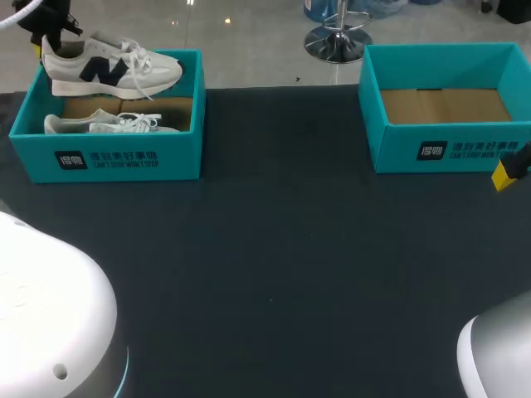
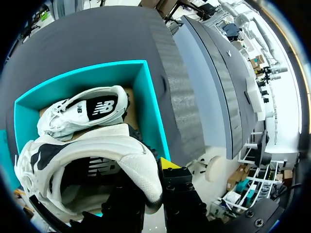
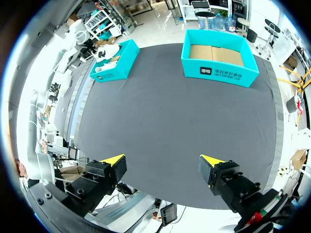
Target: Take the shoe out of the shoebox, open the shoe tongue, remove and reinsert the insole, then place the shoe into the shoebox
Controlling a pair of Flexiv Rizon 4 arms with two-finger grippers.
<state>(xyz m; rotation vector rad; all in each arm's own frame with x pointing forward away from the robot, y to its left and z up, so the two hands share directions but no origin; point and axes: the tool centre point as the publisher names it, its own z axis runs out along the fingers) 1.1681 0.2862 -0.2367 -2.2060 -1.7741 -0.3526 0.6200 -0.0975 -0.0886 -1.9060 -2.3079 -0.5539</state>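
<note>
1. Fingers of the left gripper are clamped on the heel of a white shoe with a dark side logo. The left wrist view shows one yellow tip pressed against the outside of the heel collar, with the shoe's opening facing the camera.
2. That shoe hangs level over the back of the left shoebox, toe pointing toward the table's middle, clear of the box floor.
3. A second white shoe sits upright on the brown cardboard floor of the same teal box, under and in front of the held one.
4. The dark table stretches between the two boxes.
5. The right shoebox, teal with a cardboard floor, stands at the far right with nothing inside.
6. The right gripper hovers near that box's front right corner; its fingers are spread wide, holding nothing.
</note>
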